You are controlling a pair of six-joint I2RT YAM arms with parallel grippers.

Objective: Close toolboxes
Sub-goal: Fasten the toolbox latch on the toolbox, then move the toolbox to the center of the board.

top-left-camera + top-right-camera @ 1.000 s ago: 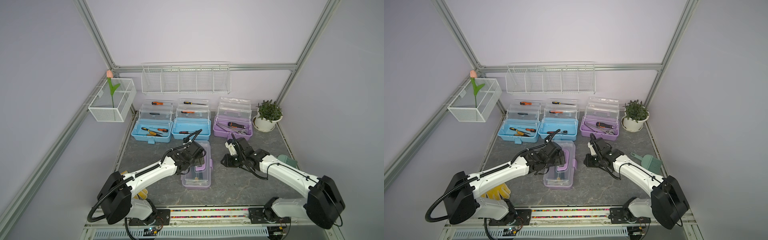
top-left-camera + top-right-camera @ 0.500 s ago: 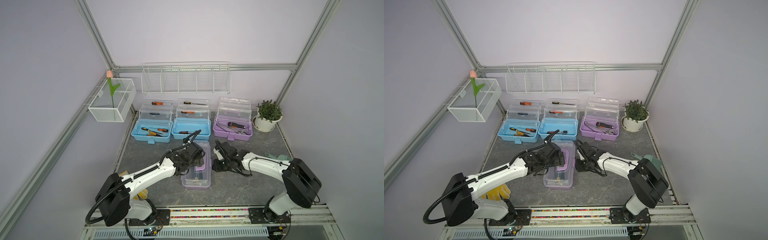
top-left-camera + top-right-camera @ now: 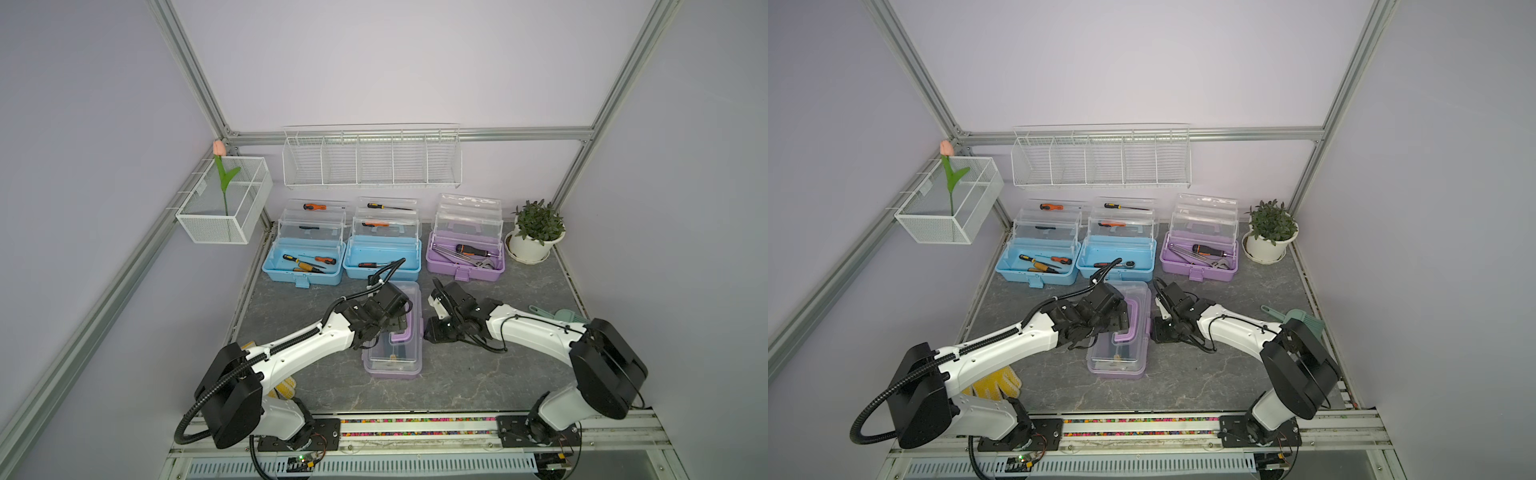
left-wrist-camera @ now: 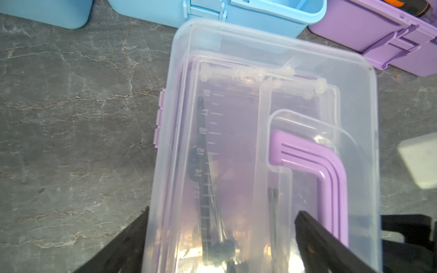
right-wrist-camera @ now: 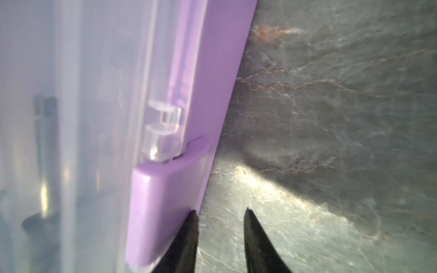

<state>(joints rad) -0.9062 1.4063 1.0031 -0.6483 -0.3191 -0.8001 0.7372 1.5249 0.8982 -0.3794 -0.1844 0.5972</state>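
A purple toolbox [image 3: 395, 365] lies mid-table with its clear lid [image 4: 272, 94] down and its purple handle [image 4: 314, 170] flat on top. My left gripper [image 4: 220, 236] hovers over it, open wide; one finger is beyond the lid's edge, the other is above the lid beside the handle. My right gripper [image 5: 220, 215] is low at the box's right side, slightly open and holding nothing. One of its fingertips [image 5: 192, 219] touches the purple latch [image 5: 163, 208]. Along the back stand three toolboxes with raised lids: two light blue [image 3: 303, 268] [image 3: 382, 259] and one purple [image 3: 465, 262].
A potted plant [image 3: 536, 232] stands at the back right. A white wire basket [image 3: 224, 216] with a tulip hangs on the left wall, a wire rack [image 3: 372, 162] on the back wall. Yellow gloves [image 3: 996, 382] lie by the left arm's base, a green brush [image 3: 561, 316] at the right edge.
My right gripper has moved left up to the middle purple toolbox's side and its jaws have parted a little. The left gripper has stayed over the lid, barely narrower.
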